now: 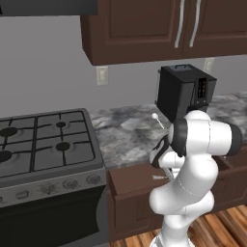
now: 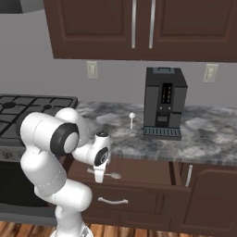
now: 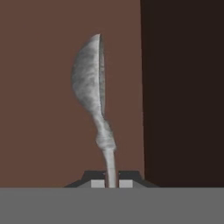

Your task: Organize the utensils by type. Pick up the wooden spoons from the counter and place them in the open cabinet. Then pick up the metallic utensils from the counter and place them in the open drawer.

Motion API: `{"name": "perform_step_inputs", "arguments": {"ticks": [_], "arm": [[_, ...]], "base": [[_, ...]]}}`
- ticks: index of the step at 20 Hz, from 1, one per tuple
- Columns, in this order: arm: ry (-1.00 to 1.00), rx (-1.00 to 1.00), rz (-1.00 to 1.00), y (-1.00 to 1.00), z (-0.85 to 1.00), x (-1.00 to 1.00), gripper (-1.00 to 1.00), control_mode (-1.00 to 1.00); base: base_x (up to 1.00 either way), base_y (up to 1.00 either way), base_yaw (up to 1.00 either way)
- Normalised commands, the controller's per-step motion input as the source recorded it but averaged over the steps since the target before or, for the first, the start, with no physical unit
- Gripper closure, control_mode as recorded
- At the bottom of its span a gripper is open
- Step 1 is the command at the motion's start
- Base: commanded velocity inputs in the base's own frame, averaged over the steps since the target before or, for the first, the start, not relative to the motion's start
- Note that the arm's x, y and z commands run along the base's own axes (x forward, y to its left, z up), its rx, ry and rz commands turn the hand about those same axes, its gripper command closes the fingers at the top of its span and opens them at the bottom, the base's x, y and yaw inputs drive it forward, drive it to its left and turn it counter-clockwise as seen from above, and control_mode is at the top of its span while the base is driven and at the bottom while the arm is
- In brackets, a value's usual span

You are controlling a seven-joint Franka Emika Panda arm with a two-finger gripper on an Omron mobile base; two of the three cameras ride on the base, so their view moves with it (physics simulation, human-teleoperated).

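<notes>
Risk first: I have a metal spoon (image 3: 92, 87) pinched partway along its handle in the claw (image 3: 111, 183), whose tips are pressed together on the thin stem. With only the thin stem in the grip, I judge the spoon could swivel or slip out on a jerk, and from the right base camera it hangs near the front of the open drawer (image 2: 152, 173), so an early release could drop it onto the front edge or the floor rather than inside. The hand camera shows its bowl edge-on against the brown drawer bottom.

Inside the drawer I see no other utensil, though the arm hides part of it, so I would not swear to that. The second metallic piece (image 2: 132, 119) lies on the bench (image 2: 203, 134), just beside the black coffee machine (image 2: 164, 102). The wall cabinet (image 2: 139, 28) above has its doors closed.
</notes>
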Motion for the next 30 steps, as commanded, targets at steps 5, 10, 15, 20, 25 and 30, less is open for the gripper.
{"name": "perform_step_inputs", "arguments": {"ticks": [5,10,15,20,25,30], "arm": [[0.1,-0.06,0.06,0.01,-0.57,-0.48,1.0,-1.0],[0.04,-0.06,0.13,0.02,-0.57,-0.7,1.0,-1.0],[0.04,-0.06,0.22,0.0,-0.42,-0.78,1.0,-1.0],[0.09,-0.03,0.27,0.0,-0.23,-0.31,1.0,-1.0],[0.05,0.0,0.32,0.0,0.0,0.0,1.0,-1.0],[0.01,0.0,0.32,0.0,-0.01,0.0,1.0,-1.0]], "base": [[0.0,0.0,0.0],[0.0,0.0,0.0],[0.0,0.0,0.0],[0.0,0.0,0.0],[0.0,0.0,0.0],[0.0,0.0,0.0]]}}
